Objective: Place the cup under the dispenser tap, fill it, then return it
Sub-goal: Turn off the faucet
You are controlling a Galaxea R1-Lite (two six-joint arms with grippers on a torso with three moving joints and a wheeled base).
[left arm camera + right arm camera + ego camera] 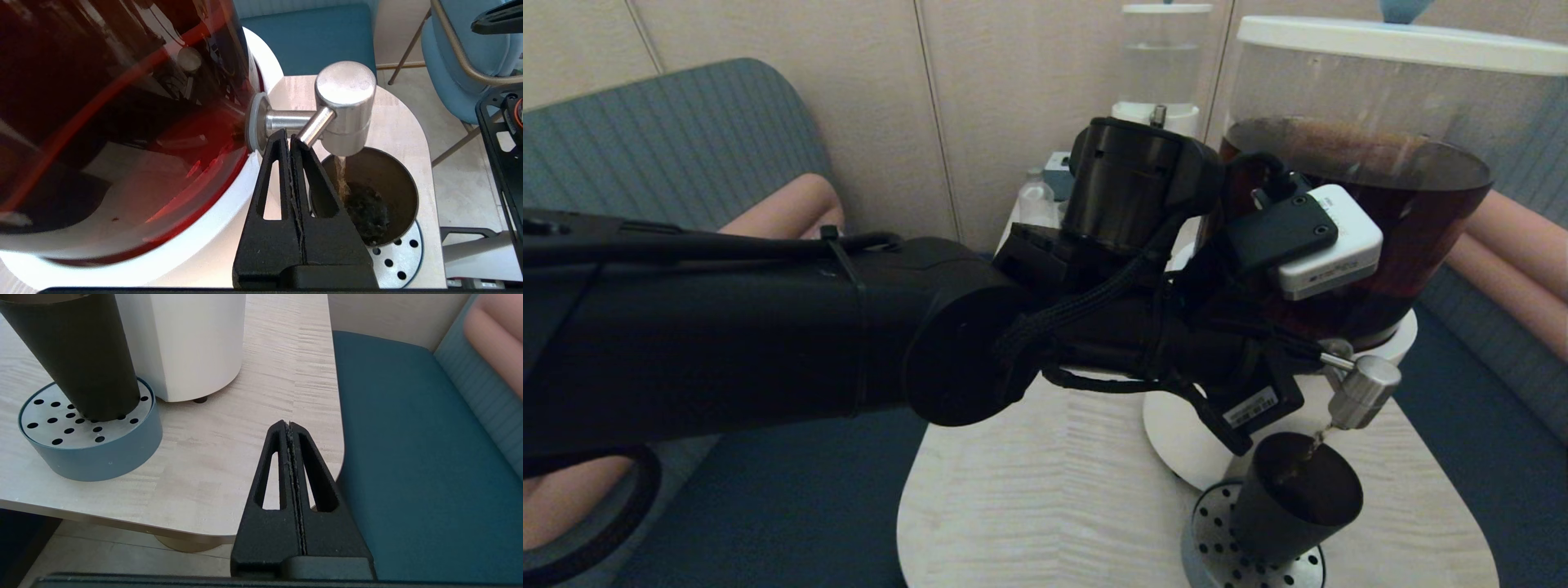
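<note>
The black cup (1294, 506) (384, 183) (81, 355) stands upright on a perforated drip tray (1207, 535) (94, 457), right beneath the steel dispenser tap (1364, 396) (345, 110). A thin brown stream (340, 171) runs from the tap into the cup, and dark liquid pools at its bottom. My left gripper (286, 136) is shut with nothing between its fingers. Its tips rest against the tap's thin steel lever rod (316, 126), beside the cup's rim. My right gripper (289, 424) is shut and empty, low by the table's edge, away from the cup.
The big dispenser (1380, 204) of dark brown liquid stands on a white base (184, 343) on the pale wood table (1045, 490). A smaller clear-liquid dispenser (1160, 65) stands behind. My left arm (768, 327) spans the head view. Teal seating (408, 457) borders the table.
</note>
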